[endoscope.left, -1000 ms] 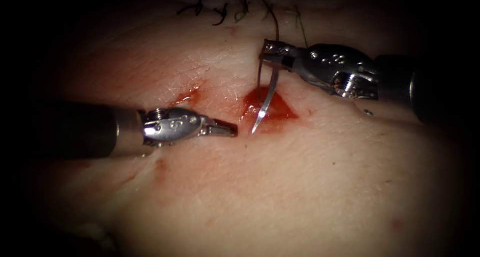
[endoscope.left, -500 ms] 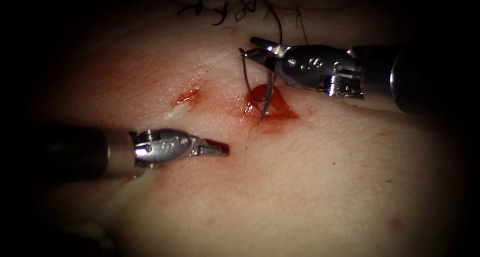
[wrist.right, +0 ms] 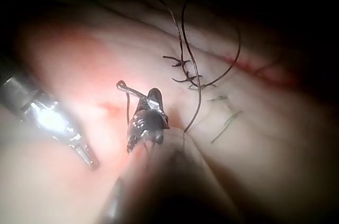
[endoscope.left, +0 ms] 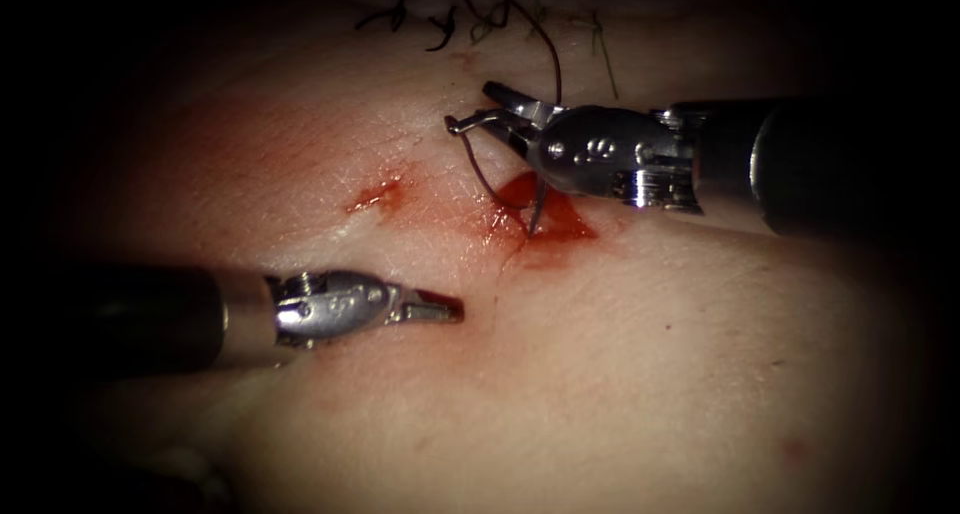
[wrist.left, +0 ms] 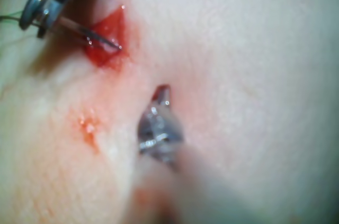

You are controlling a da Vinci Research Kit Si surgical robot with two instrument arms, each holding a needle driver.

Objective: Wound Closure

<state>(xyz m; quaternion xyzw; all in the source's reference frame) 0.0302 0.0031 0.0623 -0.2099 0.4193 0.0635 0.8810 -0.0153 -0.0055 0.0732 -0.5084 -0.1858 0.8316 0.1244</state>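
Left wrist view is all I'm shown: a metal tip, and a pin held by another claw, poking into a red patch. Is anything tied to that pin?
Observer: Yes. In the endoscope view a dark thread hangs from the tail of the needle. The tail sticks out past the shut jaws of the right tool, left of the cut.
Operator: Has anything been sewn already?
Observer: Beyond the cut, short cut ends of thread stand in a row on the tissue.
Operator: And my own tip?
Observer: Seen side-on, the left tool holds nothing, left of the cut. I cannot tell whether the needle's tip has pierced the tissue.
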